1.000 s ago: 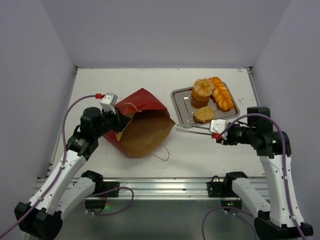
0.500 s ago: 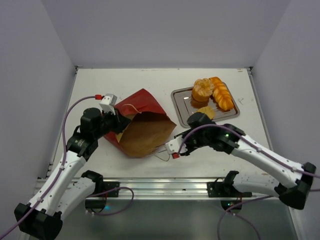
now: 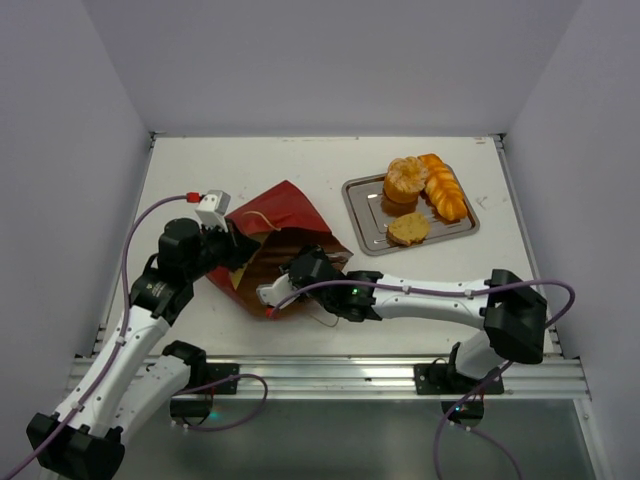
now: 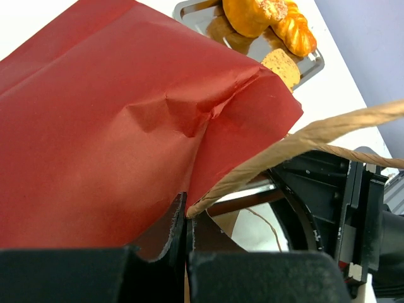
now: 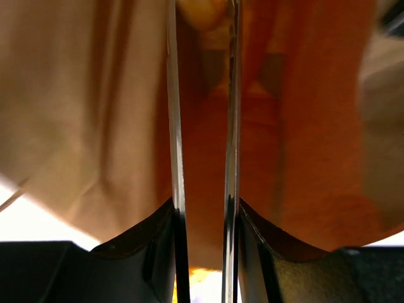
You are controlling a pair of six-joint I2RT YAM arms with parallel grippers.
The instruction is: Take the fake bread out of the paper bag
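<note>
Pinching with the left fingers (image 4: 165,237), shut tight, the rim of the dark red paper bag (image 3: 285,200) with brown kraft inside, on its side on the white worktop (image 3: 300,160). Reaching with the right fingers (image 5: 231,126) into its mouth, with a narrow gap between them. Showing a blurred golden piece of fake bread (image 5: 199,12) just at the tips. Finding three glossy orange toy breads (image 3: 425,185) on the shiny rectangular metal tray (image 3: 352,205), apart from the bag.
</note>
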